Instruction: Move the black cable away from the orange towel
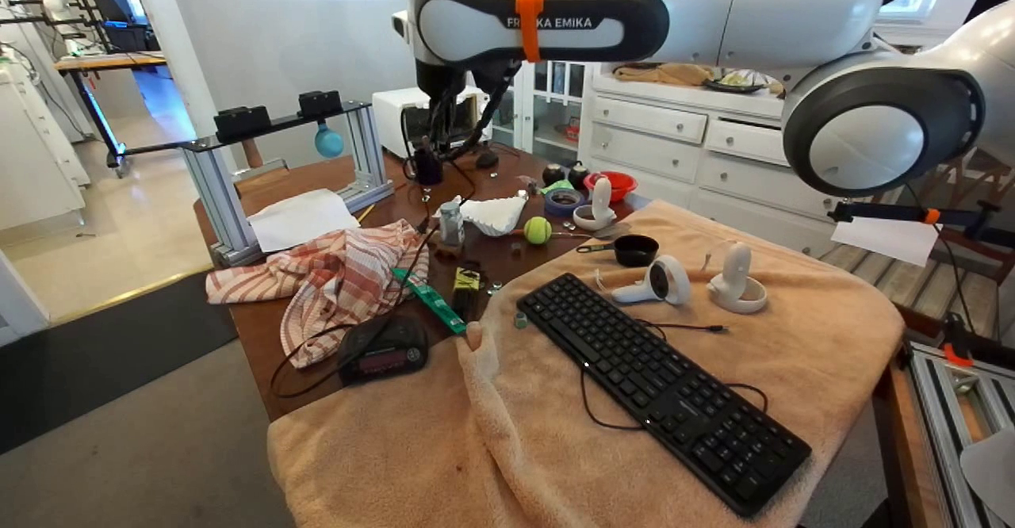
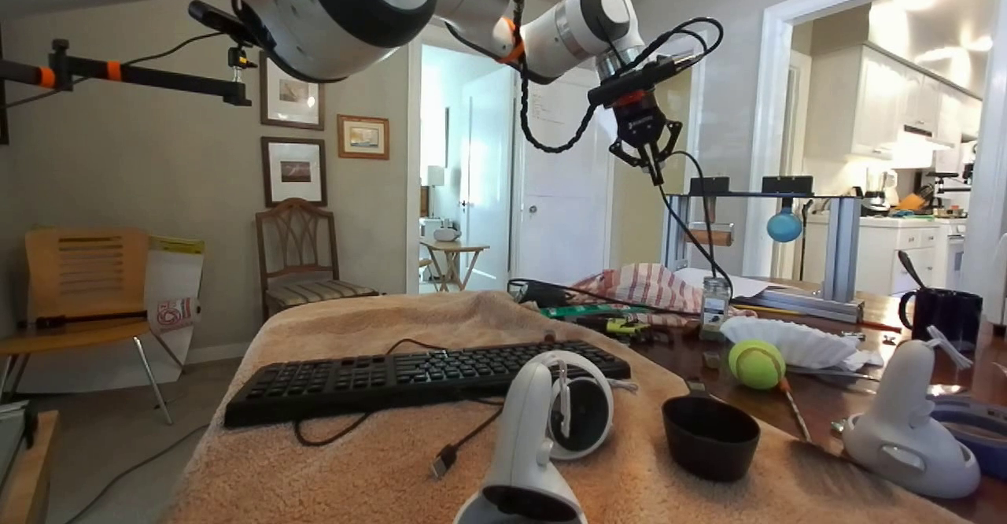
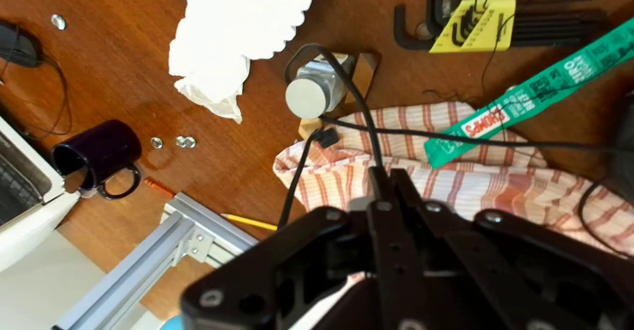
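The black cable (image 3: 365, 109) pinched in the jaws, held above the worktop (image 3: 247, 156).
The jaws are clenched on it, and in an exterior view two strands slope down from there toward the glass jar (image 2: 714, 304) — whether they touch the jar, I cannot tell. In the wrist view a lower run passes over the orange-striped towel (image 1: 341, 266) and the green wrapper (image 3: 525, 97) toward the black clock (image 1: 383, 346), which sits beside the towel. A black keyboard (image 1: 662, 389) lies on the peach blanket (image 1: 396, 449) — well apart from the towel.
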Robot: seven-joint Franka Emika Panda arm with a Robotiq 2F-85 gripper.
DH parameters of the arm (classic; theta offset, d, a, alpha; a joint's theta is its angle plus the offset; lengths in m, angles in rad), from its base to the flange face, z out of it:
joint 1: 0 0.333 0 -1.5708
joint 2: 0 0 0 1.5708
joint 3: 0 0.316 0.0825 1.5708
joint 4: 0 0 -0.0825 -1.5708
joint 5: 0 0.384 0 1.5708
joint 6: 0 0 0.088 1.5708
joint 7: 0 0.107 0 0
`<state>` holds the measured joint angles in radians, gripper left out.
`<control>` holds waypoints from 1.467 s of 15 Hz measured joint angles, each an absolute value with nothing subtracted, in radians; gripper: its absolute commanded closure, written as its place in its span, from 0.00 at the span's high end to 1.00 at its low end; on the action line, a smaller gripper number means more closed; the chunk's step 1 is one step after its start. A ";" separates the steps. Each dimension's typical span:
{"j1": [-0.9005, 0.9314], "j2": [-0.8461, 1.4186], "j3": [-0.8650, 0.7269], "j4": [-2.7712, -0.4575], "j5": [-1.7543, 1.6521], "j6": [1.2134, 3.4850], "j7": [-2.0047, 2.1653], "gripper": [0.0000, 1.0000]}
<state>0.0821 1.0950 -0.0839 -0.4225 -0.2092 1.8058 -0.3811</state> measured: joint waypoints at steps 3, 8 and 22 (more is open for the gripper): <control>0.056 1.080 -0.078 -0.422 -0.193 1.888 -0.281 0.01; 0.051 1.097 -0.106 -0.429 -0.197 2.146 -0.145 0.01; 0.066 1.147 -0.269 -0.440 -0.221 2.450 0.266 0.01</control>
<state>0.0663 1.1465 -0.2691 -0.4397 -0.2207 2.4505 0.2663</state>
